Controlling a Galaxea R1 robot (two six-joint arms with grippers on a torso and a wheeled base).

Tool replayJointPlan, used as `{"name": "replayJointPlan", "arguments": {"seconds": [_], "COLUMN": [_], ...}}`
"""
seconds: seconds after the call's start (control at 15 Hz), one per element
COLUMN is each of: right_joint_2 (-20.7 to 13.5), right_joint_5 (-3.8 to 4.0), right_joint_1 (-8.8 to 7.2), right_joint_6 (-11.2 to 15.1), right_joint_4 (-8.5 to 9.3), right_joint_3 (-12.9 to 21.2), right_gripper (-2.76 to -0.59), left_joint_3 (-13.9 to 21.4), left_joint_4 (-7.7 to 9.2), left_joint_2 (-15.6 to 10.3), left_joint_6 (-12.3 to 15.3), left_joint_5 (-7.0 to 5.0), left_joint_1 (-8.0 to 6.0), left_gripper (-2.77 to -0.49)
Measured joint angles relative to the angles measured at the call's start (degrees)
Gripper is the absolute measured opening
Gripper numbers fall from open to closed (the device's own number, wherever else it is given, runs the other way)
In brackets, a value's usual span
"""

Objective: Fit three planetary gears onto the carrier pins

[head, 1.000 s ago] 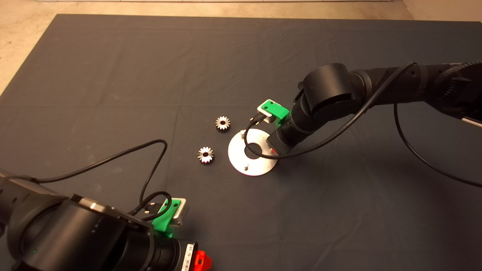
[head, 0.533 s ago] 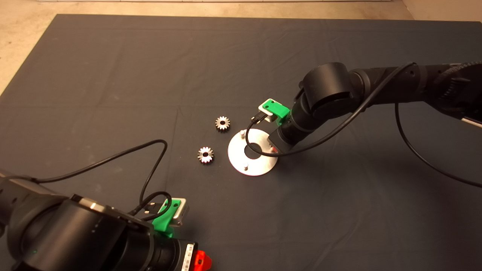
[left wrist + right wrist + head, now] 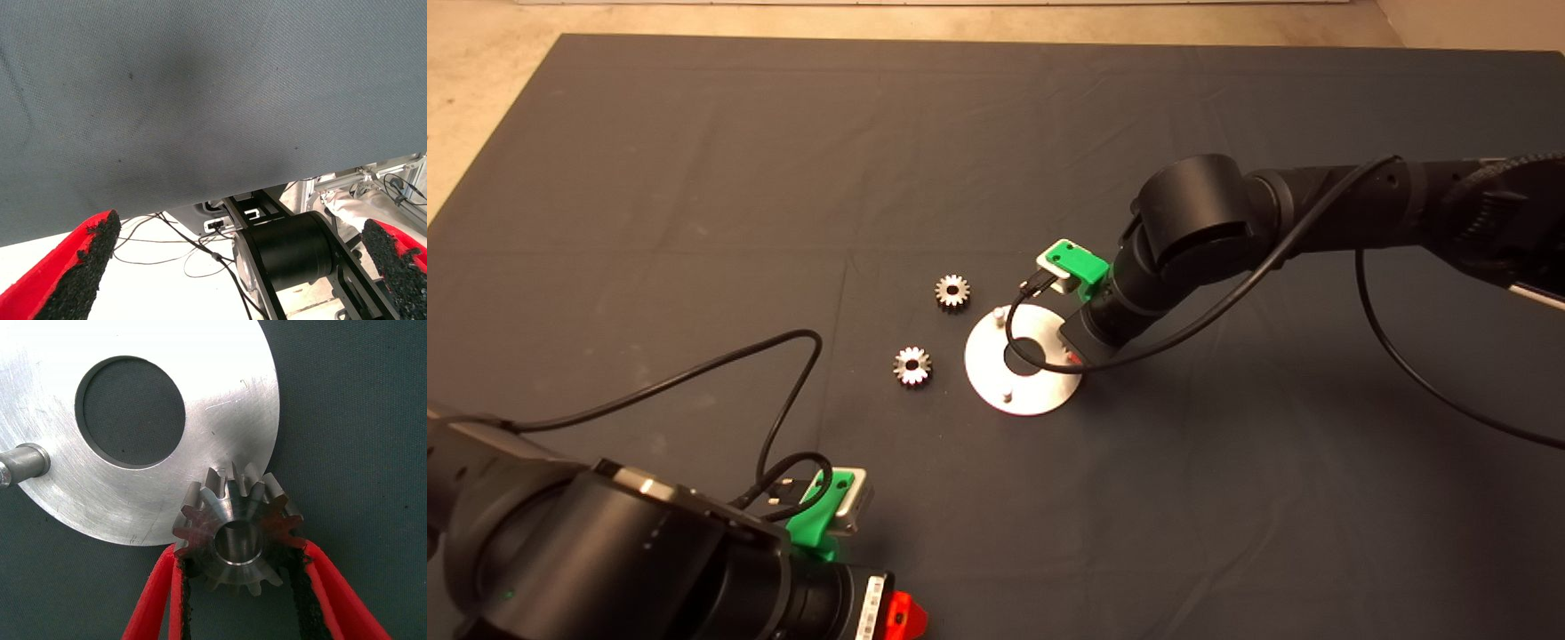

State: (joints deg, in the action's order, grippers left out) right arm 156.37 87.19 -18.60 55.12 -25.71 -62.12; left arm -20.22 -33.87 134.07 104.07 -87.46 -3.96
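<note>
The round silver disc [image 3: 1021,359] lies mid-mat with a centre hole; two carrier pins [image 3: 1000,314] [image 3: 1007,390] show on it, the third is hidden under my right arm. Two planetary gears [image 3: 952,291] [image 3: 912,365] lie flat on the mat left of the disc. My right gripper [image 3: 237,577] is shut on the third gear [image 3: 237,527], held over the disc's edge [image 3: 220,420]; one pin [image 3: 23,461] shows beside the hole. In the head view it sits at the disc's right side [image 3: 1073,355]. My left gripper [image 3: 247,267] is open and empty, parked at the lower left [image 3: 898,615].
The dark mat [image 3: 694,178] spreads wide around the disc. Black cables loop over the disc [image 3: 1018,342] and across the mat at the lower left [image 3: 783,409]. Past the mat's edge the left wrist view shows floor, cables and a black cylinder [image 3: 287,253].
My right arm has shifted slightly downward and settled over the disc's right side. The two loose gears, the disc and the left arm have not moved.
</note>
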Motion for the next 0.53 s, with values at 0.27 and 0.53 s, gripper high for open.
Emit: {"name": "replayJointPlan", "arguments": {"seconds": [0.27,0.53], "right_joint_2": [0.00,0.02], "right_joint_5": [-0.04,-0.08], "right_joint_1": [0.00,0.00], "right_joint_6": [-0.02,0.00], "right_joint_4": [0.05,0.11], "right_joint_3": [-0.13,-0.20], "right_gripper": [-2.55,-2.55], "left_joint_3": [0.00,0.00], "left_joint_4": [0.00,0.00], "left_joint_2": [0.00,0.00], "left_joint_6": [0.00,0.00], "left_joint_5": [0.00,0.00], "left_joint_1": [0.00,0.00], "left_gripper": [-0.64,-0.64]}}
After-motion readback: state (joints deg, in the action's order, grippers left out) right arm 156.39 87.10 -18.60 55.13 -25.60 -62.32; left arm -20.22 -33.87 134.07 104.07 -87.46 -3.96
